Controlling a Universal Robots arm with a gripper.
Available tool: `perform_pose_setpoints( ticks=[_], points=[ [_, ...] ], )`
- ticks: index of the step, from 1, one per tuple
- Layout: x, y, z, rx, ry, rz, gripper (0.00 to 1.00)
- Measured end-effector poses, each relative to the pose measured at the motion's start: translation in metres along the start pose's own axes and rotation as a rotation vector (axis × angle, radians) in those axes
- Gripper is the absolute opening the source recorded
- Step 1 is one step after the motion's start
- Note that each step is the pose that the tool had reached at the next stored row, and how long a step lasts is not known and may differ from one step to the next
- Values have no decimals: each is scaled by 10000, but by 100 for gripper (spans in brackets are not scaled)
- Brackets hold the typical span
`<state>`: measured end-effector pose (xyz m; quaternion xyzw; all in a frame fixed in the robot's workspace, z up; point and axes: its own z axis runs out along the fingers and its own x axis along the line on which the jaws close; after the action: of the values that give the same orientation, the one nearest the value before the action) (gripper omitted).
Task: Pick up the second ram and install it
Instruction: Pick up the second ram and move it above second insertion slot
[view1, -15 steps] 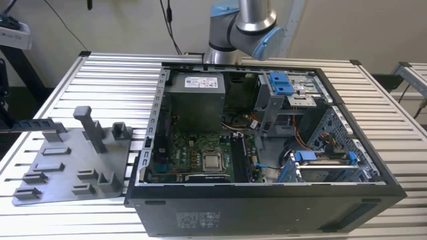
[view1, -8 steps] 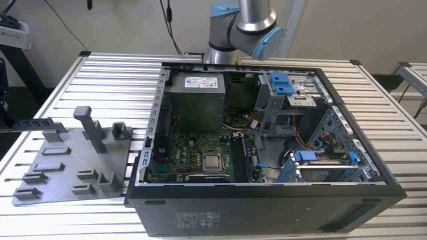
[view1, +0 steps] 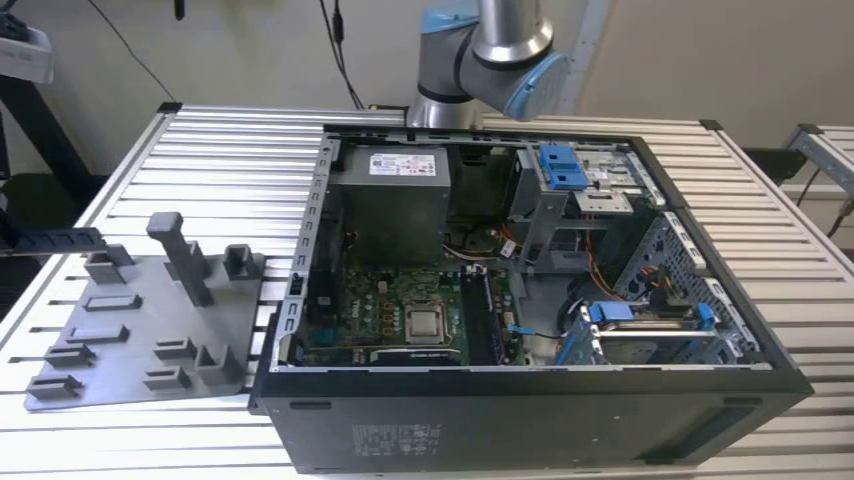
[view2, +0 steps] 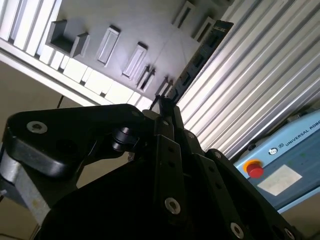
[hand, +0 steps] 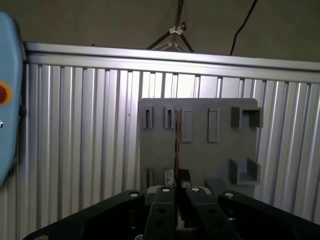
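As the memory stick (view2: 199, 56) is clamped edge-on between the closed fingers of the gripper (hand: 176, 186) over the grey tray (hand: 205, 160), pick-up is judged in hand; installation calls for careful alignment.

In the exterior view the arm (view1: 487, 45) is cut off by the top edge. At the exterior view's left edge 1 dark bar (view1: 54, 241) is cut by the frame, and I cannot tell what it is. In the first wrist view the second ram (hand: 176, 142) stands edge-on, only 1 thin line, so its flat faces are hidden; its near end is hidden between the 2 fingers (hand: 162, 202) of the gripper (hand: 177, 189). In the second wrist view the gripper body covers a part of the holder tray (view2: 140, 20).
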<state>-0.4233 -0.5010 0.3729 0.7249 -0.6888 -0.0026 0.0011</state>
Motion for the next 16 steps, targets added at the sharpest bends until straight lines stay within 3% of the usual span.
perform_pose_setpoints(
  ticks=[16],
  points=[
    [-1, 2, -340, -1, 1, 0, 14]
  ],
)
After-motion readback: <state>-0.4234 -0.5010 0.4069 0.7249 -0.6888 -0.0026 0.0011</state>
